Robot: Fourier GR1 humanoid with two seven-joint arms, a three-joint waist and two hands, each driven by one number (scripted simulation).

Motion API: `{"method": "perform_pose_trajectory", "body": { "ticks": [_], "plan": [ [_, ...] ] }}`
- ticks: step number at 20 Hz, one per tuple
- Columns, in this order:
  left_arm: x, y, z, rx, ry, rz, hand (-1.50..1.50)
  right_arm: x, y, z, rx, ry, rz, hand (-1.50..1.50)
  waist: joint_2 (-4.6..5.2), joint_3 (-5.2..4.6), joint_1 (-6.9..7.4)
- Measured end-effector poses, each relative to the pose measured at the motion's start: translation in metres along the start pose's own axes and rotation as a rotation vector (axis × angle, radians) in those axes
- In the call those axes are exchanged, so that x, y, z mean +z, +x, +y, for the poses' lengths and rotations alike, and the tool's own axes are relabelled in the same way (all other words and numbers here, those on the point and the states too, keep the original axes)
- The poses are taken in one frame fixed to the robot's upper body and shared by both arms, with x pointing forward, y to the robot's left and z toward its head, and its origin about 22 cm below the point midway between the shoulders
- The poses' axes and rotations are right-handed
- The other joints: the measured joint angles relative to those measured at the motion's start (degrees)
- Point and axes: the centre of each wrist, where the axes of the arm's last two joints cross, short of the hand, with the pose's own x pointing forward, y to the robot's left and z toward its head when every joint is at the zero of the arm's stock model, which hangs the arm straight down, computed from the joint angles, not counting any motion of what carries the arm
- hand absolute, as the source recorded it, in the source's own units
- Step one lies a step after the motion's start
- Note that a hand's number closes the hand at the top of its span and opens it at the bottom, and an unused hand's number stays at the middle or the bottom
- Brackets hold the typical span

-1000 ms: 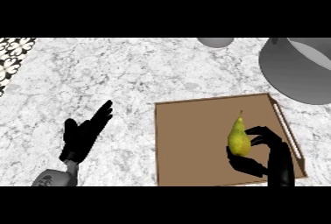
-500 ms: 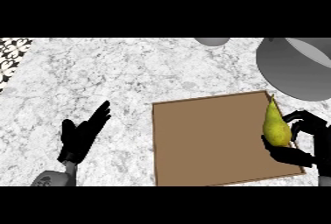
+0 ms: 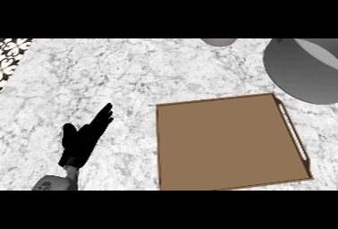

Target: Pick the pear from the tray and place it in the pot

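The black left hand (image 3: 84, 139) rests with straight, relaxed fingers over the white marbled counter (image 3: 99, 80), left of the flat brown rectangular tray (image 3: 228, 143). The large grey metal pot (image 3: 305, 71) stands beyond the tray's far right corner. The right hand and the pear are out of view.

A kitchen: a white-grey marbled stone surface (image 3: 132, 76) carries a large grey pot (image 3: 305, 74) and a brown wooden tray (image 3: 228, 143), with patterned black-and-white tiling (image 3: 10, 51) at its left edge.
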Motion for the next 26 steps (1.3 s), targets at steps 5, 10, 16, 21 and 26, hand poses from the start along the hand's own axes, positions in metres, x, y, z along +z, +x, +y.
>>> {"method": "perform_pose_trajectory", "body": {
  "ticks": [5, 10, 16, 21, 26],
  "plan": [
    [-0.004, 0.005, -0.003, -0.012, -0.028, -0.007, 0.00, -0.010, -0.013, -0.078, 0.052, -0.008, -0.079, 1.50, 0.37, -0.28, 1.59],
    [-0.012, 0.010, -0.010, -0.030, -0.064, -0.020, 0.00, -0.022, -0.018, -0.129, 0.117, -0.008, -0.098, 1.50, 0.72, -0.46, 3.70],
    [-0.021, 0.016, -0.015, -0.044, -0.085, -0.026, 0.00, -0.058, 0.001, -0.149, 0.208, 0.037, -0.103, 1.50, 0.80, -0.66, 5.10],
    [-0.020, 0.012, -0.021, -0.045, -0.100, -0.029, 0.00, -0.084, 0.008, -0.141, 0.304, 0.091, -0.071, 1.50, 0.91, -0.70, 5.92],
    [-0.022, 0.017, -0.017, -0.051, -0.099, -0.030, 0.00, -0.115, 0.017, -0.113, 0.399, 0.153, -0.059, 1.50, 0.96, -0.73, 6.23]
  ]
}}
